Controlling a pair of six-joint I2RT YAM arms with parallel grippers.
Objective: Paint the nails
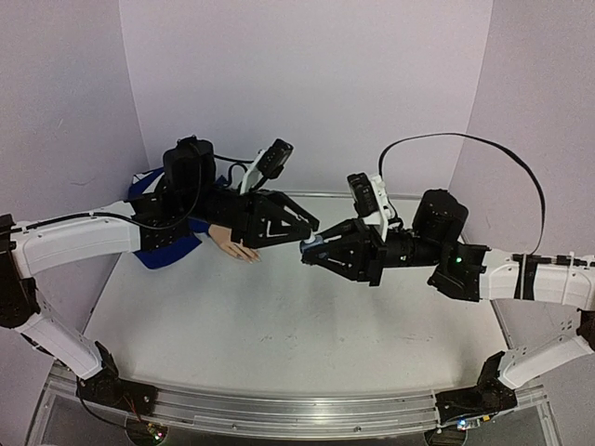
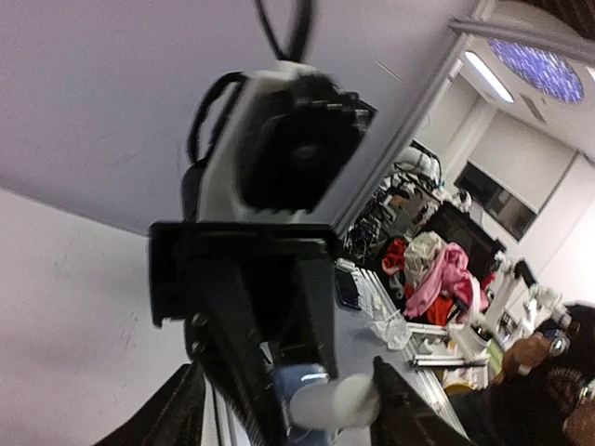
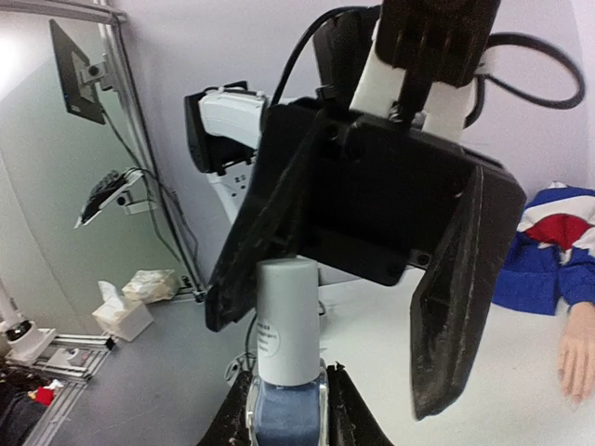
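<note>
My right gripper [image 3: 290, 390] is shut on the blue base of a small nail polish bottle [image 3: 286, 413], which has a tall white cap [image 3: 286, 316]. It holds the bottle above the table's middle [image 1: 312, 247]. My left gripper [image 1: 309, 226] meets it from the left and is open, its fingers [image 3: 456, 297] standing wide on either side of the cap. The cap [image 2: 337, 404] rests against one of those fingers and stays well clear of the other. The peach mannequin hand [image 1: 234, 244] lies flat beneath my left arm, coming out of a blue, red and white sleeve [image 3: 548, 246]. Its nails [image 1: 253, 256] are too small to make out.
White walls close in the table [image 1: 279, 334] at the back and on both sides. A black cable [image 1: 483, 149] loops above my right arm. An aluminium rail [image 1: 279, 409] runs along the near edge between the arm bases.
</note>
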